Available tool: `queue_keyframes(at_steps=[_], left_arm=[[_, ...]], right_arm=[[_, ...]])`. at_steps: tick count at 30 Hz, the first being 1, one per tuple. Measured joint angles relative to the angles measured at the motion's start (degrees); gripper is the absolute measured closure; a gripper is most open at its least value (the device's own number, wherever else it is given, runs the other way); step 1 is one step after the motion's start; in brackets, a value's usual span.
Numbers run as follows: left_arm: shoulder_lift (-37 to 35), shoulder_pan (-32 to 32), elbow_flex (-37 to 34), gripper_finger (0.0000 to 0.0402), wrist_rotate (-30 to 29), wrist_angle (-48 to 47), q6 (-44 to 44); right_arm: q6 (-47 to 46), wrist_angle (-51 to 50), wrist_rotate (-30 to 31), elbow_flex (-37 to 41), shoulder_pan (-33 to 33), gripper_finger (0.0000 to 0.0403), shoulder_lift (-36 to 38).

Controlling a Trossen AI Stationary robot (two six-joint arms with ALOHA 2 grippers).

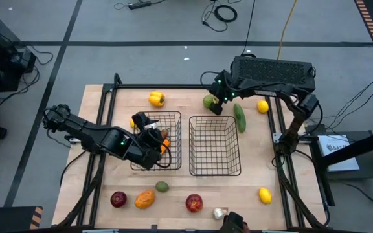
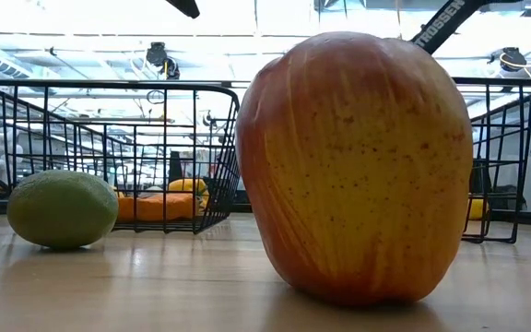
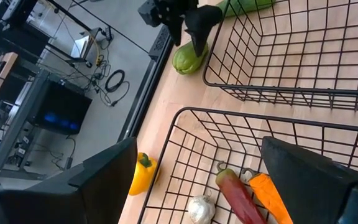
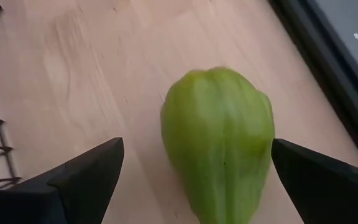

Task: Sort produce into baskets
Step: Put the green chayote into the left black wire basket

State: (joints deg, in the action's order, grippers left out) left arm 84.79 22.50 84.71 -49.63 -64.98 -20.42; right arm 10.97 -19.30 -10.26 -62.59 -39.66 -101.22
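My right gripper is open at the table's far side, low over a green pepper that lies on the wood. Its fingers stand on either side of the pepper, which also shows in the high view. My left gripper is open and empty above the left basket. That basket holds a garlic bulb, a red pepper and an orange pepper. The right basket stands beside it.
A yellow pepper lies far of the left basket. A cucumber and a lemon lie far right. Near the front edge lie a red apple, a red onion, an orange pepper, a green fruit, garlic and a lemon.
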Motion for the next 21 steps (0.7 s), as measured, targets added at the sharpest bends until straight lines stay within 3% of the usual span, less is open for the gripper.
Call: queue_keyframes(at_steps=[8,21], left_arm=[[0.02,0.0,0.0,0.0052,0.0,0.16,0.17],[0.04,0.0,0.0,0.0052,0.0,0.18,0.19]], right_arm=[[0.78,1.15,0.63,0.0,0.39,0.0015,-0.97],[1.94,0.76,9.87,0.0,4.0,0.0084,-0.97]])
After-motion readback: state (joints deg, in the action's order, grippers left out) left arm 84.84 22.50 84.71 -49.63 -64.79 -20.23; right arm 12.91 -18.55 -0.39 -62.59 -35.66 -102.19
